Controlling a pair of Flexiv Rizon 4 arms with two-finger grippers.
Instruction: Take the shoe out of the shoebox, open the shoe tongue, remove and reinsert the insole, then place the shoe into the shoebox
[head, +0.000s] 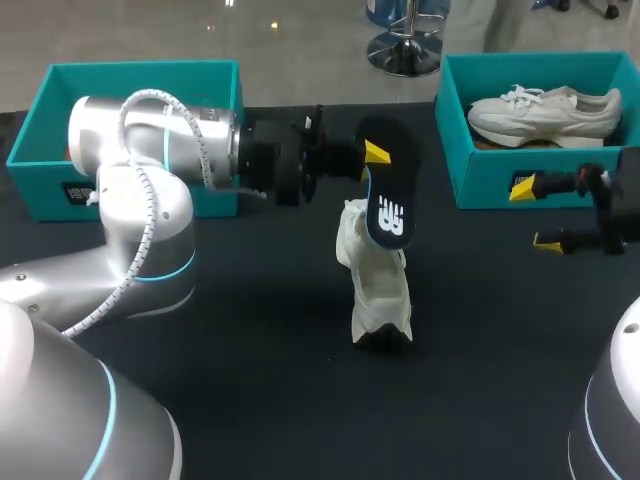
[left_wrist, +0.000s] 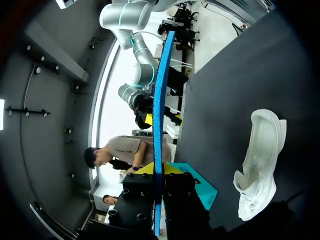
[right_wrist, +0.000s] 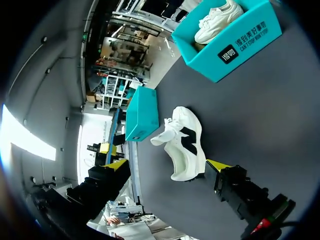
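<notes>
So our left gripper (head: 380, 158) is pinched shut on the insole (head: 392, 210) near its upper end. The insole hangs just above centre frame, lower end by the shoe's opening, though we can't tell if they touch. The shoe (head: 378, 290) stands on its sole on the table (head: 250, 390), dead centre, nobody holding it. Our right gripper (head: 535, 213) is at the right edge, fingers wide apart with nothing in them, just in front of the upper-right shoebox (head: 455, 150). We'd guess the insole is light, floppy foam, so a mid-length pinch would steer it better. The shoe looks soft and tippy, so we'd steady it at the heel collar.
</notes>
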